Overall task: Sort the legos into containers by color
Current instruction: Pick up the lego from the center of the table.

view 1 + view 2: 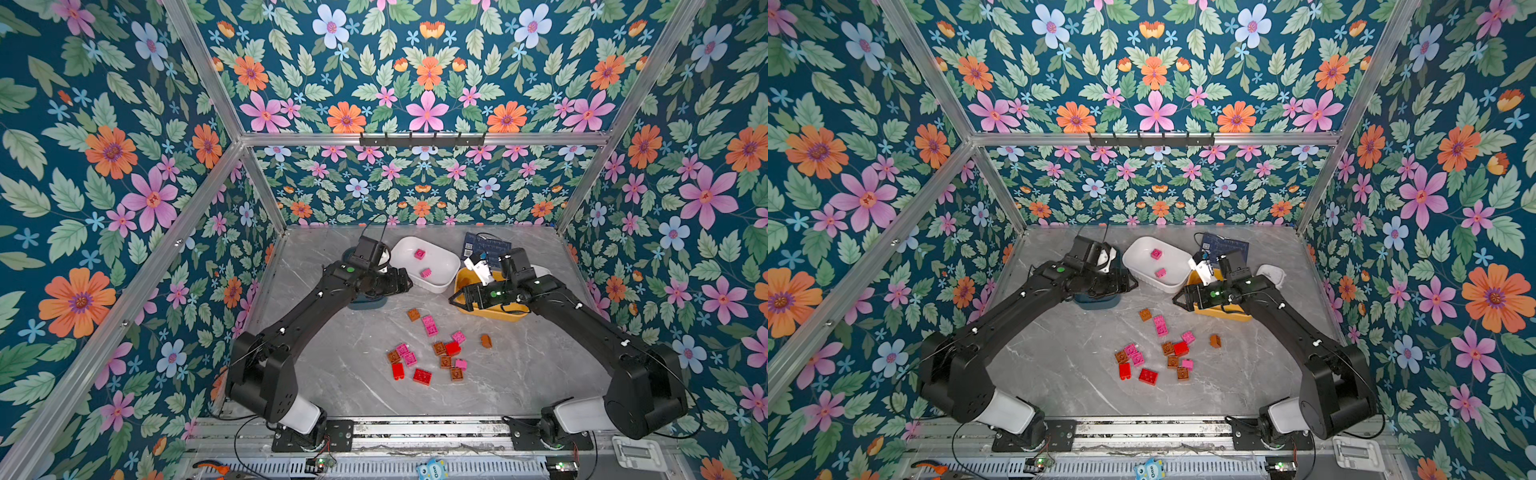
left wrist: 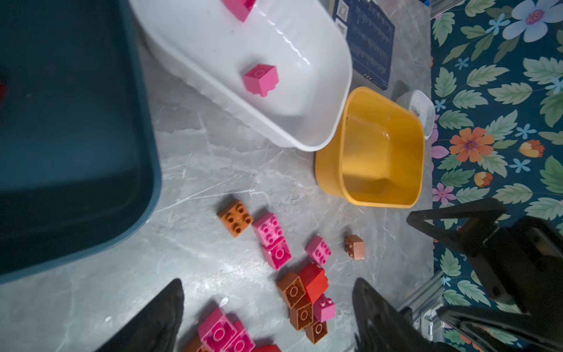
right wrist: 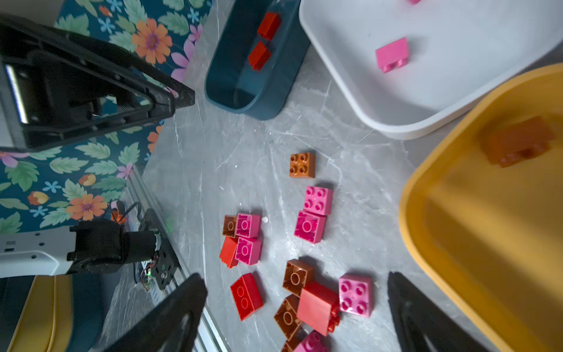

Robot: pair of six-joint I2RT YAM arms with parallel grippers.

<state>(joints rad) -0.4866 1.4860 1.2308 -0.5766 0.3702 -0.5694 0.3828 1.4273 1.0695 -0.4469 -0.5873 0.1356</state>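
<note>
Pink legos (image 1: 419,253), two of them, are seen lying in the white bin (image 1: 440,259). Two red ones (image 3: 259,56) are seen in the teal bin (image 3: 249,100) just beside it, and one brown-orange brick (image 3: 518,143) in the yellow bin (image 2: 380,152) set against its other side. Unsorted legos (image 1: 432,349) are scattered on the table (image 1: 353,386) in front of the white bin, toward the arm bases. The left hand (image 1: 405,282) is held released and empty just beside the white bin, on its teal-bin side. The right hand (image 1: 457,300) is likewise spread and empty, before the white bin's corner. The step in hand is judged to be the reach for another brick. A descent onto a free-lying piece, such as the lone brown one (image 1: 486,340), is called for, since little finger room is left among the clustered ones.
</note>
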